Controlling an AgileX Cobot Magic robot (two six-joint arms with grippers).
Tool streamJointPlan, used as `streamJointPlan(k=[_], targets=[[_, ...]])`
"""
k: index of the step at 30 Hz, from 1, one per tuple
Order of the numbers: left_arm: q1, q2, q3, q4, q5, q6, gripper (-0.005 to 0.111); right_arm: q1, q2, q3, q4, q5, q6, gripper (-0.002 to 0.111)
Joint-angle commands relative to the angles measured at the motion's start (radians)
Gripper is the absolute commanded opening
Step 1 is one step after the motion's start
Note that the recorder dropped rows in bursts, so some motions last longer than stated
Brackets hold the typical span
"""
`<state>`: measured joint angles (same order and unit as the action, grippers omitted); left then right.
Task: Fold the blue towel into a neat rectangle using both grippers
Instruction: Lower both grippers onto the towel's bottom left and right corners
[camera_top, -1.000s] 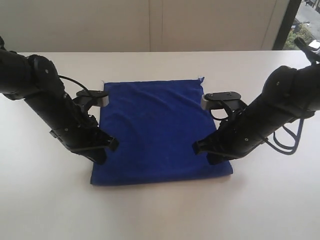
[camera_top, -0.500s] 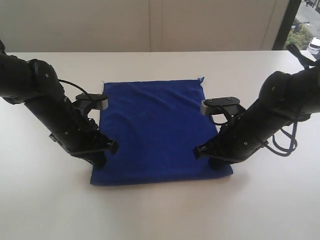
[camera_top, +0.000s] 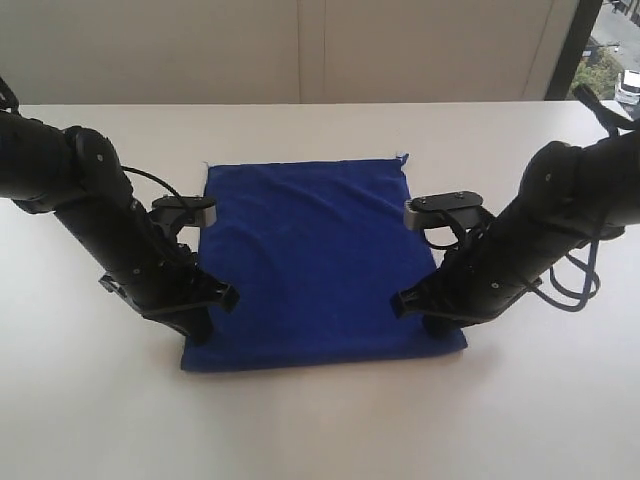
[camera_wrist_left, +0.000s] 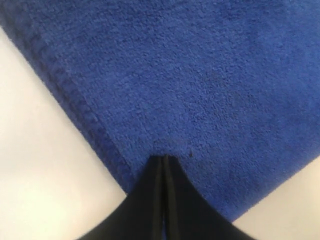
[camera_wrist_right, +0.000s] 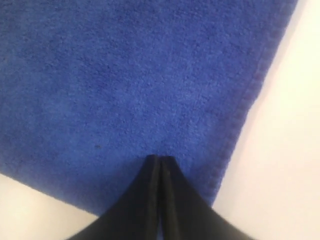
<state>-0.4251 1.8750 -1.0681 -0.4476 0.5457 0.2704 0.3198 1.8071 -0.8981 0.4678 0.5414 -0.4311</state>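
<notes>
Both clenched: L gripper (camera_wrist_left: 164, 159) & R gripper (camera_wrist_right: 158, 159) tips touch blue towel (camera_top: 310, 250) at near corners (one each, pinch unclear); cloth stretches ahead of both

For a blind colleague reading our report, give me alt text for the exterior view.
A blue towel lies flat on a white table. Two black arms lean in from either side, the left gripper and right gripper shut, tips down by its near corners.
</notes>
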Motion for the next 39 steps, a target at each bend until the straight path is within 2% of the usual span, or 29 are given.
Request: streamJointPlan(k=[1, 4, 12, 24, 33, 39], targets=[[-0.005, 0.027, 0.011, 0.019, 0.019, -0.008, 0.0, -0.001, -0.027, 0.001, -0.139, -0.006, 0.113, 0.0], [-0.005, 0.027, 0.011, 0.018, 0.022, -0.008, 0.0, -0.001, -0.025, 0.001, -0.212, -0.006, 0.183, 0.0], [-0.005, 0.027, 0.011, 0.043, 0.023, -0.008, 0.0, -0.001, 0.005, 0.003, -0.214, 0.013, 0.192, 0.0], [-0.005, 0.027, 0.011, 0.112, 0.031, -0.003, 0.0, -0.001, -0.047, 0.003, -0.187, 0.196, 0.219, 0.0], [-0.005, 0.018, 0.007, 0.112, 0.043, -0.003, 0.0, -0.001, -0.061, 0.003, -0.187, 0.174, 0.219, 0.0], [-0.005, -0.069, 0.007, 0.112, 0.064, -0.003, 0.0, -0.001, -0.113, 0.001, -0.189, 0.154, 0.219, 0.0]])
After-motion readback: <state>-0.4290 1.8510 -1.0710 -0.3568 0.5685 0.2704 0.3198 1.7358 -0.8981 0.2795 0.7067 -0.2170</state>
